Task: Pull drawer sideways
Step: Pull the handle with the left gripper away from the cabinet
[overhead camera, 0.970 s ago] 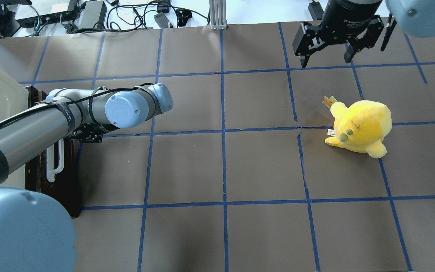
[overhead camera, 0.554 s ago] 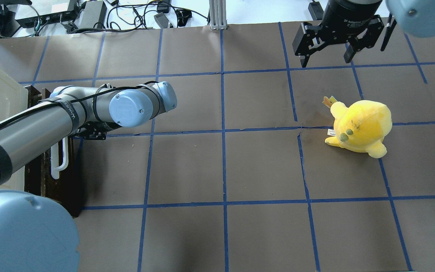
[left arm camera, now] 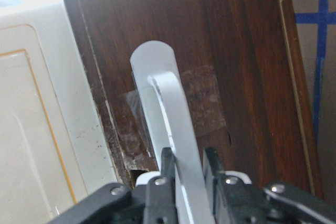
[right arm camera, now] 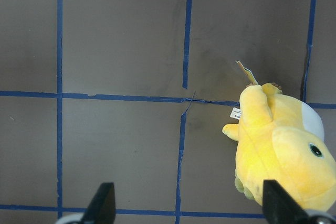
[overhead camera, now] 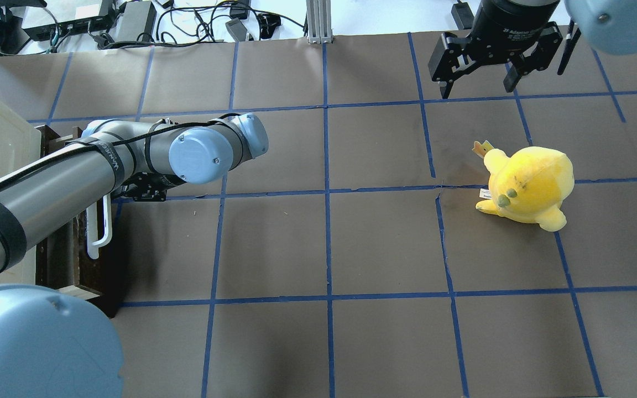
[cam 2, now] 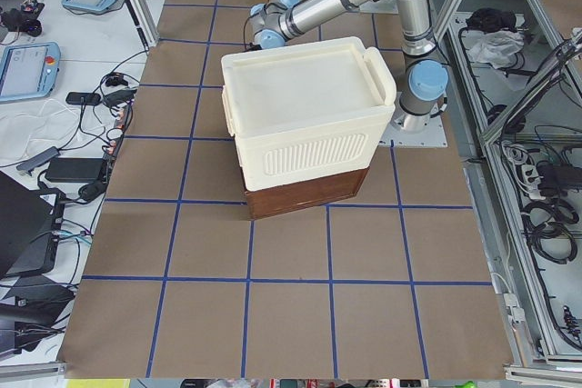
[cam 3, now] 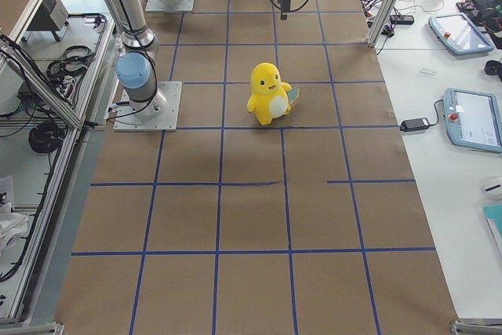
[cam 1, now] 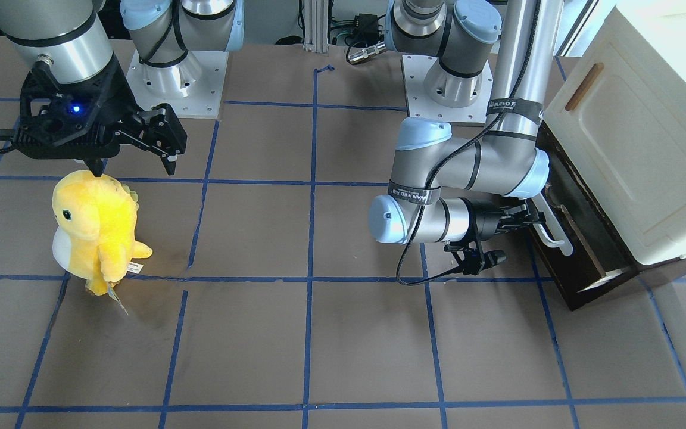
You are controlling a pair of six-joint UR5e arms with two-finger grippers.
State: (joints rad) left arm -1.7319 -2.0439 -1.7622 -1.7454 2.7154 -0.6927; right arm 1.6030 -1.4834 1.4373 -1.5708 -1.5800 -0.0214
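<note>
Dark brown wood fronts the drawer (cam 1: 562,275), which sits under a cream cabinet (cam 1: 635,149) at the robot's left end of the worktop (cam 1: 307,333). It stands part way out, with a strip of its pale side showing at one corner. Its long white bar handle (left arm camera: 168,108) runs along the front. The left gripper (left arm camera: 189,163) is clenched on this handle: the wrist view shows a black finger pressed against each side of the bar near the middle. From above, the left arm reaches low across the drawer front, and its gripper (overhead camera: 141,190) meets the handle (overhead camera: 100,232) near its middle.

Well apart, on the robot's right half of the worktop, a yellow plush toy (overhead camera: 526,185) stands upright on the brown paper by a crossing of blue tape lines. The right gripper (overhead camera: 476,88) hangs above the worktop just beyond the toy, released, its fingers spread wide and holding nothing.
</note>
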